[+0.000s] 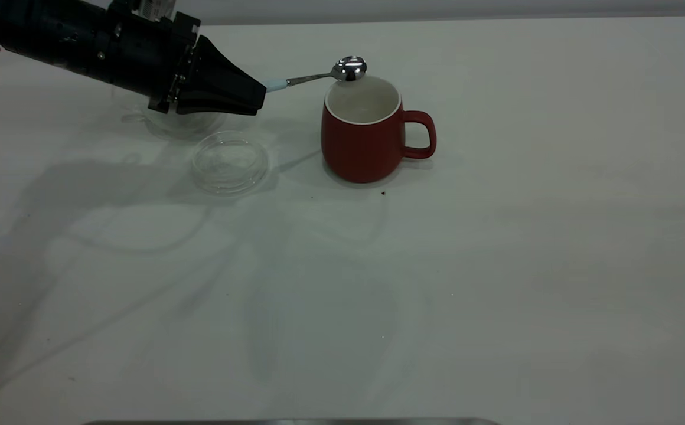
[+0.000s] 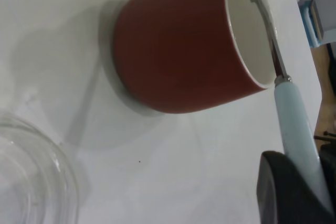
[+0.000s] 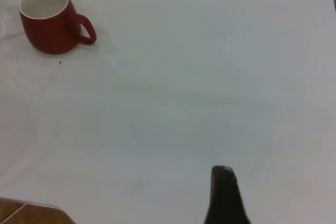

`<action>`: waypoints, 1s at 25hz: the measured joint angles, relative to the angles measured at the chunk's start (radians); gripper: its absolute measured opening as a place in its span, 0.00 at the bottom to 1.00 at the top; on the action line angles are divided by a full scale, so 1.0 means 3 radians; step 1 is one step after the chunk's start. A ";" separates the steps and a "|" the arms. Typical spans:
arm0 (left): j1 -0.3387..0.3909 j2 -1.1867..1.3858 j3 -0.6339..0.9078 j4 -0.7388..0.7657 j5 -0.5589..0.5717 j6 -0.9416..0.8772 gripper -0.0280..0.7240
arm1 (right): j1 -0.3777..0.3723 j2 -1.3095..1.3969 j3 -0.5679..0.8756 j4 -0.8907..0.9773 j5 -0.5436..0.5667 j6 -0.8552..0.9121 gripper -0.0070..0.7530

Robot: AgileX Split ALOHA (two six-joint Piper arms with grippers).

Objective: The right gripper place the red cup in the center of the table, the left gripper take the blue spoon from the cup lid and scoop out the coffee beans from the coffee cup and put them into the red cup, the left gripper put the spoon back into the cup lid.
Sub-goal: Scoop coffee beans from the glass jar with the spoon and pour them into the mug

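Left gripper (image 1: 257,94) fingers clamped on spoon (image 1: 325,74), bowl over red cup (image 1: 366,133) rim; right gripper (image 3: 224,195) fingers: can't tell.

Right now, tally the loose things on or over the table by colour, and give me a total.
Red: 1, the red cup.
Clear: 2, the cup lid and the coffee cup, mostly hidden behind the left gripper.
Pale blue and metal: 1, the blue spoon, held with its bowl at the red cup's rim.
Total: 4.
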 joint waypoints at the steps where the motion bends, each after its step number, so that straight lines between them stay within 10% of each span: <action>1: 0.0000 0.0000 0.0000 0.0000 0.0004 0.0004 0.20 | 0.0000 0.0000 0.0000 0.0000 0.0000 0.0000 0.73; 25: 0.0000 0.0000 0.0000 -0.0011 -0.0244 0.0441 0.20 | 0.0000 0.0000 0.0000 0.0000 0.0000 0.0000 0.73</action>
